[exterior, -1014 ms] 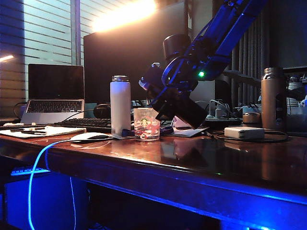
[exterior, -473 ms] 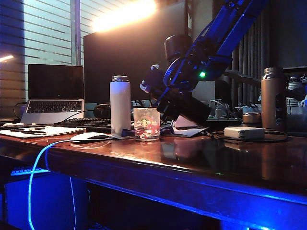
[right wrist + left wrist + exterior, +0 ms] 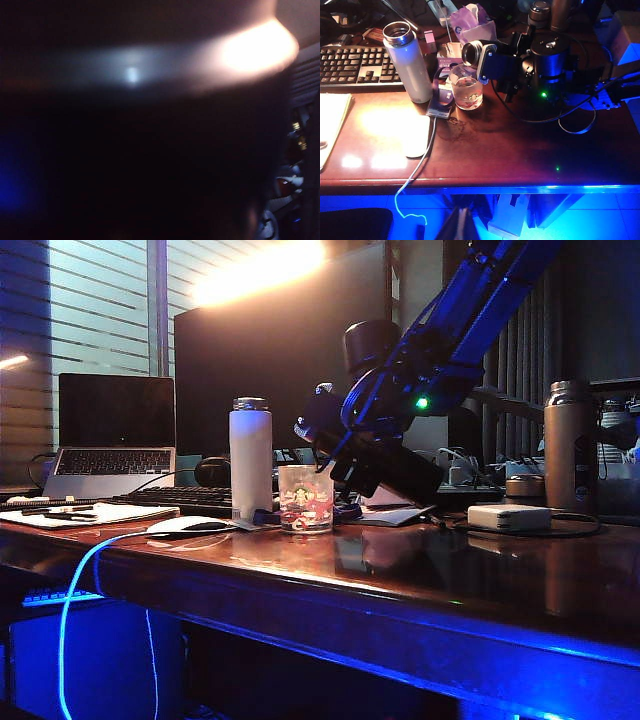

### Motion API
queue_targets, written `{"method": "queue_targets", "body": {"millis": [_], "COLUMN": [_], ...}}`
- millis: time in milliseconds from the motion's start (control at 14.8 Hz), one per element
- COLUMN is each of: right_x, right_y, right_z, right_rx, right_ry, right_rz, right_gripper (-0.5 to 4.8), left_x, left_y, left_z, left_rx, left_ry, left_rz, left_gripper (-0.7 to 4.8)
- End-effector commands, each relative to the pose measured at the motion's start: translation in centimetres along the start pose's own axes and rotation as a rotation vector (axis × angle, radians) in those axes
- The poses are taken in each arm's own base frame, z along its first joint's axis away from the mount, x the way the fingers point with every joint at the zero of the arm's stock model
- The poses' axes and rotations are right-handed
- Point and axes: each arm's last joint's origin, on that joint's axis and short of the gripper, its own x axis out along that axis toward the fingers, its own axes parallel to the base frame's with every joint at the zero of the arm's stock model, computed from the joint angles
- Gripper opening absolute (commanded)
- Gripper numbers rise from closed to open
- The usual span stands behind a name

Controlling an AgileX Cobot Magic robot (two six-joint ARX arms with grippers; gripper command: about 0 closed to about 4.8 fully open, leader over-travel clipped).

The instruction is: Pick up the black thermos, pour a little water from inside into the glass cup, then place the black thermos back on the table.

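At the front of the exterior view, the table point(image 3: 400, 560) is stretching across the lower frame, glossy and reflecting blue light. In the left wrist view, the dim shapes nearest the camera are probably belonging to the left pincer point(image 3: 487, 220), parked short of the table edge. It is closed.

Further back, just left of centre, the glass cup point(image 3: 305, 498) is standing upright on the table, clear and short, showing a round green-and-white logo. It is looking fragile and light enough to be knocked by a bump.

Directly behind and above it, the black thermos point(image 3: 405, 475) is hanging in the air, tilted steeply. Its mouth is pointing to the left above the cup and its base is angling down to the right. The right pincer point(image 3: 350, 440) is gripping it around the body, with the blue arm descending from the upper right. From the left wrist camera the shiny metal rim of the thermos point(image 3: 471, 54) is sitting just above the cup point(image 3: 466, 92). The right wrist view is showing only a dark blur with a bright band.

The thermos is looking stiff, matte and probably fairly heavy with water inside. A firm mid-body hold is suiting it best, since the smooth wall could be slipping while tilted.
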Motion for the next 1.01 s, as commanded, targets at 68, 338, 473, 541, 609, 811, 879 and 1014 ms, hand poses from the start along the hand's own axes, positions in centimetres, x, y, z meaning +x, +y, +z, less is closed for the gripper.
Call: {"method": "queue_targets", "body": {"millis": [68, 338, 473, 541, 609, 811, 879, 1014], "right_x": [0.0, 0.1, 0.0, 0.0, 0.0, 0.0, 0.0, 0.0], "right_y": [-1.5, -1.8, -1.9, -2.0, -2.1, -2.7, -2.8, -2.8], "right_z": [0.4, 0.4, 0.4, 0.5, 0.5, 1.0, 1.0, 1.1], "right_rx": [-0.019, -0.093, -0.124, -0.122, -0.136, -0.132, -0.133, -0.147], "right_ry": [-0.005, -0.002, -0.004, -0.003, -0.001, -0.014, -0.019, -0.030], "right_rz": [-0.074, -0.100, -0.111, -0.121, -0.129, -0.178, -0.186, -0.186], "right_gripper": [1.47, 1.48, 1.48, 1.47, 1.47, 1.47, 1.48, 1.47], "left_x": [-0.1, -0.1, -0.1, -0.1, -0.1, -0.1, -0.1, -0.1], "left_y": [0.0, 0.0, 0.0, 0.0, 0.0, 0.0, 0.0, 0.0], "left_z": [0.1, 0.1, 0.1, 0.1, 0.1, 0.1, 0.1, 0.1], "left_rx": [0.005, 0.005, 0.005, 0.005, 0.005, 0.005, 0.005, 0.005], "left_ry": [-0.015, -0.015, -0.015, -0.015, -0.015, -0.015, -0.014, -0.014], "left_rz": [0.000, 0.000, 0.000, 0.000, 0.000, 0.000, 0.000, 0.000], "left_gripper": [-0.02, -0.02, -0.02, -0.02, -0.02, -0.02, -0.02, -0.02]}}
